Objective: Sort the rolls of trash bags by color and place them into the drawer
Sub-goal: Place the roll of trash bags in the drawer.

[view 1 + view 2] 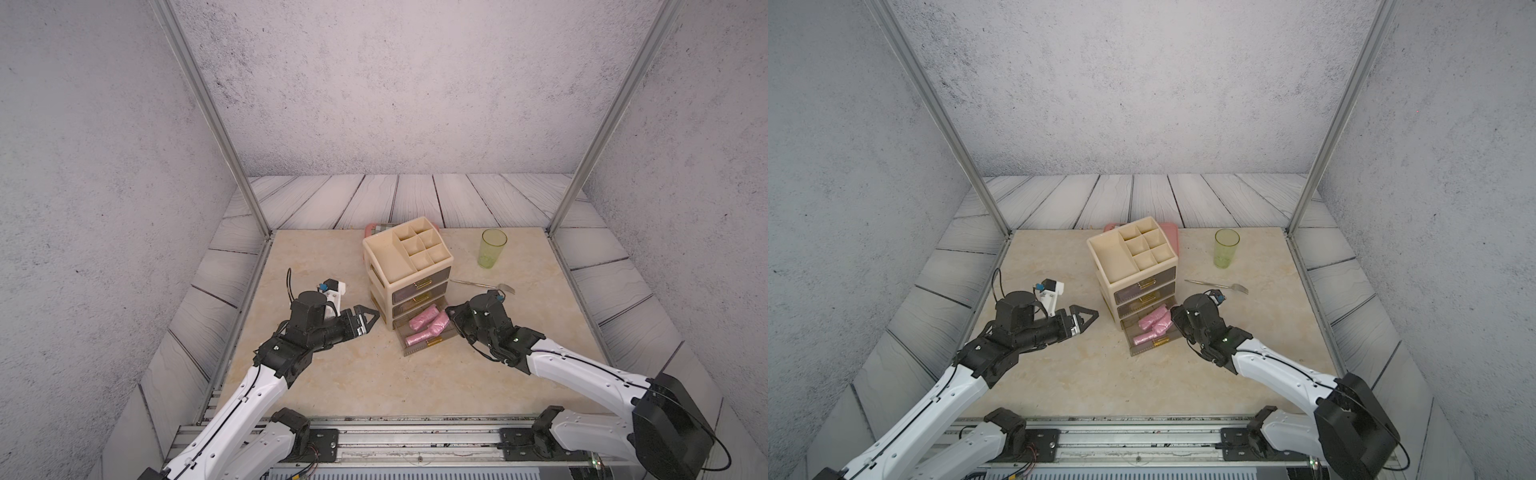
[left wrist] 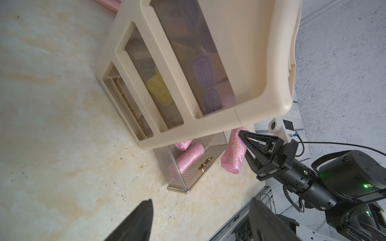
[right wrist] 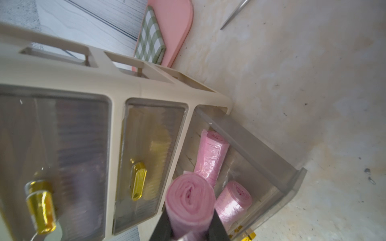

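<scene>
Nearly done, we judge: purple rolls (image 2: 205, 71) and a yellow roll (image 2: 159, 91) sit in the shut drawers (image 3: 154, 129), and two pink rolls (image 3: 211, 156) lie in the open bottom drawer (image 3: 269, 158). Our right end effector (image 3: 190, 229) pinches another pink roll (image 3: 191, 200) right by them. The left end effector (image 1: 372, 323) is spread, empty. What's left is dropping it in and shutting the drawer.

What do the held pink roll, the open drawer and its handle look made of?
Pink roll: thin glossy plastic film, likely; crinkled, with wound layers showing at its end.
Open drawer: rigid smoky translucent plastic, judging by its see-through walls.
Handle: shiny gold; plastic or metal, cannot tell.
</scene>
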You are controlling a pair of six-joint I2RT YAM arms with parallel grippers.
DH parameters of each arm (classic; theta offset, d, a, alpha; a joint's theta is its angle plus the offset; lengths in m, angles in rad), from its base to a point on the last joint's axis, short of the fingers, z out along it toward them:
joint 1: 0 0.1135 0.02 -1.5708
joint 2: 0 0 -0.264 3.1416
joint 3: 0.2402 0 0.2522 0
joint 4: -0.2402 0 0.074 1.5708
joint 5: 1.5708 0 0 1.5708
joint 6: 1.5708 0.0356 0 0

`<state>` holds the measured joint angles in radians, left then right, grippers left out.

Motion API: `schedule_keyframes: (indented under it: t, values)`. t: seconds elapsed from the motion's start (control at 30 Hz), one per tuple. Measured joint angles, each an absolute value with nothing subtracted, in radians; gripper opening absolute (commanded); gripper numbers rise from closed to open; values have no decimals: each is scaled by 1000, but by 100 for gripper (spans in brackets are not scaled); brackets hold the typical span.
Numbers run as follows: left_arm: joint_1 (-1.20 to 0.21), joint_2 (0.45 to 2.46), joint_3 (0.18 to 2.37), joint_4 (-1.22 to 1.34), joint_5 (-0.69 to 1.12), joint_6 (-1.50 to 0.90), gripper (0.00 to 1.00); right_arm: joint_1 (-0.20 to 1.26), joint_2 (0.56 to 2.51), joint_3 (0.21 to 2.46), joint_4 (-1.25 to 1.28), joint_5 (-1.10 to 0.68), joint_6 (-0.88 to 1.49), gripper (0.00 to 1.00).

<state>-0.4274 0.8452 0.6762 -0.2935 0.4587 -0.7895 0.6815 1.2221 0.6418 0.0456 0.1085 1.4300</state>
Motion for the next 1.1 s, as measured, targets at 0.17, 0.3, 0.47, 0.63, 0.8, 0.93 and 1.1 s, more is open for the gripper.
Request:
schedule_keyframes:
  t: [0.17,0.3,0.47,0.63,0.8,0.93,1.1]
  values:
    - [-427,844,669,-282,459,-789,78,669,1278,643,84,115,1475,5]
    - [-427,845,665,-280,460,-789,78,663,1316,646,107,115,1496,9]
    - [-427,850,665,-279,461,-785,78,661,1355,653,131,104,1516,31]
    - [-427,859,665,-280,461,-782,79,661,1388,668,162,78,1532,45]
    - [-427,859,667,-284,457,-772,79,662,1397,683,183,52,1537,47]
    - [-427,859,695,-318,433,-750,79,662,1396,687,189,40,1531,47]
    - [-427,879,786,-376,384,-699,79,661,1382,710,147,31,1471,46]
